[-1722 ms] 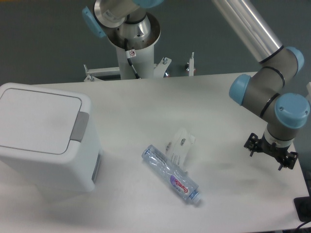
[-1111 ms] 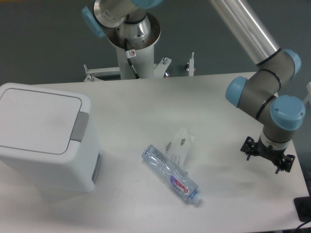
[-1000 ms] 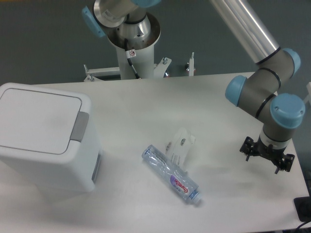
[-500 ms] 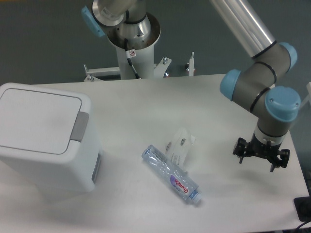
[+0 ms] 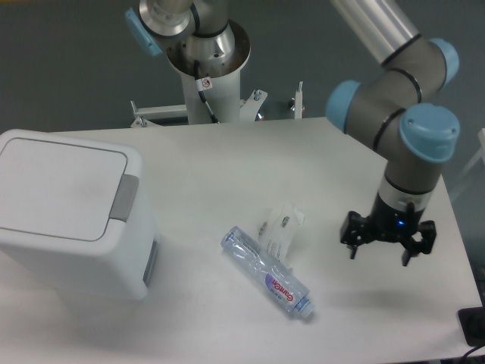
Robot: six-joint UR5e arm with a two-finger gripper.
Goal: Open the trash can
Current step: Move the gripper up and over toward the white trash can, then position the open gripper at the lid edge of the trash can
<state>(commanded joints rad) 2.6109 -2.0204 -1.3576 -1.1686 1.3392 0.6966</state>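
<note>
Overhead, gripper (image 5: 379, 251) spread wide near table's right edge, trash can (image 5: 72, 208) lid closed far left.

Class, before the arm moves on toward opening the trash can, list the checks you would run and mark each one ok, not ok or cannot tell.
1. Trash can upright on the table: ok.
2. Lid shut, so opening is not yet done: ok.
3. Grey push tab uncovered and reachable from above: ok.
4. Gripper empty, jaws apart: ok.
5. Gripper near the tab: not ok, it is far across the table.
6. Bottle lying between gripper and can, low path blocked: not ok.
</note>
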